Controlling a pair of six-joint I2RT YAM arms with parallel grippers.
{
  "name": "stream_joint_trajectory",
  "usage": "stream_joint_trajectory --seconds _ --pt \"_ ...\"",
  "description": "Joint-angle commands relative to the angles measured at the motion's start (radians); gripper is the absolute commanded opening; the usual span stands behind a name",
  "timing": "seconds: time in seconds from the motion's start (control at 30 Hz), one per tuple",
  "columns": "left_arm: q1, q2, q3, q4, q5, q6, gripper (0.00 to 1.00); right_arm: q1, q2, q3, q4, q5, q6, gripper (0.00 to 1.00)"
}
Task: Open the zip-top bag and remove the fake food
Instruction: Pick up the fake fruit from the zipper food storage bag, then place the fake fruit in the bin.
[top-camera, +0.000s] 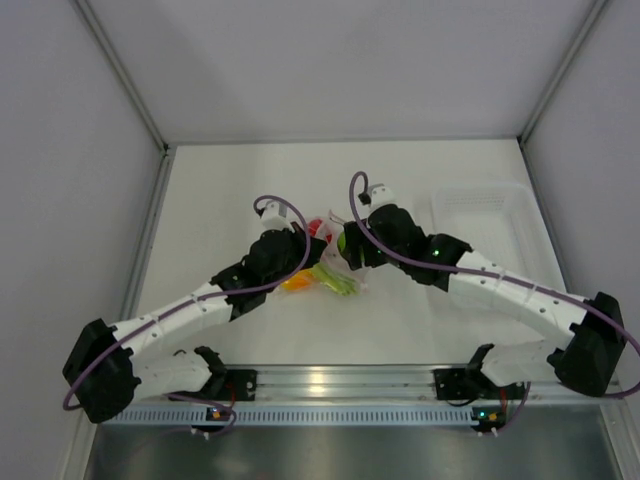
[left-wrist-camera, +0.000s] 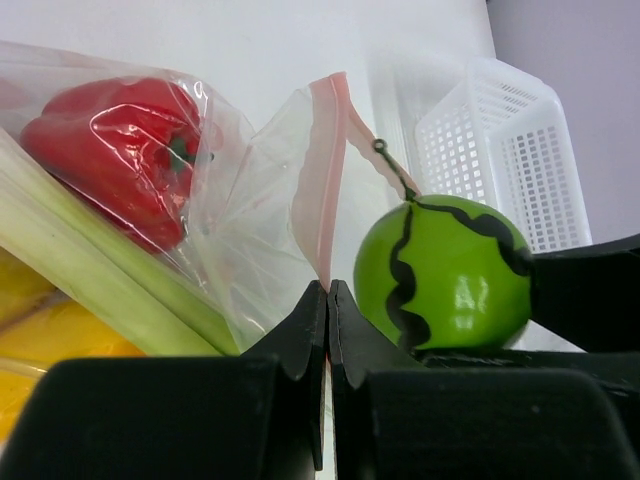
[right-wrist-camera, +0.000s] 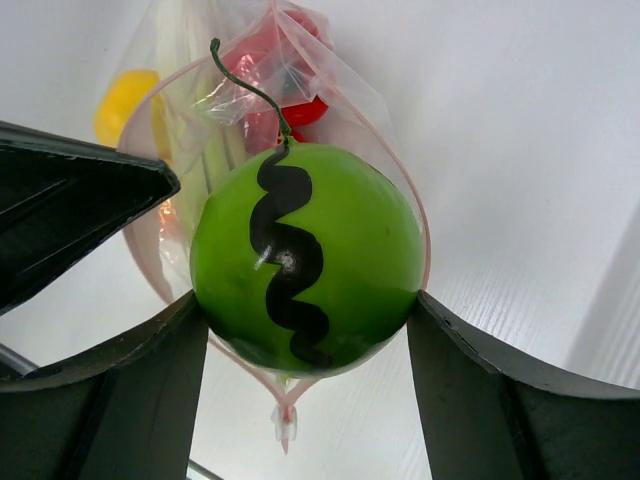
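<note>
As my left jaws pinch shut on the pink zip strip of the clear, crinkly plastic zip-top bag on the counter, my right jaws clamp the glossy green striped toy ball at its mouth. I judge it light, hard and slippery, best held across its middle.

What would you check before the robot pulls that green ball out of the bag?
1. Left pincer shut on the zip-top bag at its zip strip: ok.
2. Right pincer clamping the green ball on both sides: ok.
3. Bag mouth open: ok.
4. Ball clear of the mouth: not ok, the pink rim rings it.
5. Red pepper inside the bag: ok.
</note>
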Motion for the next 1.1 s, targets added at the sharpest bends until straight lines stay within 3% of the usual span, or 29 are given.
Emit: stream_joint_trajectory --seconds 0.0,0.33,0.53,0.83,1.07 --pt "-0.004 0.011 0.028 0.061 -0.023 -0.02 0.0 0.015 -0.078 0.016 -0.022 -0.029 -0.023 0.31" --pt "-0.004 -0.013 0.028 0.061 -0.021 -0.022 0.0 -0.021 -0.19 0.117 -0.189 0.078 -0.065 0.31" --pt "-0.004 -0.03 0.026 0.061 -0.035 -0.017 0.0 -0.248 -0.223 0.192 -0.304 0.065 -0.112 0.31" --pt "-0.003 -0.041 0.028 0.061 -0.013 -0.02 0.0 -0.796 -0.107 0.142 -0.271 -0.041 -0.116 0.29" --pt "-0.003 -0.059 0.026 0.056 0.008 -0.012 0.0 -0.937 0.075 0.088 -0.191 -0.017 -0.066 0.31"
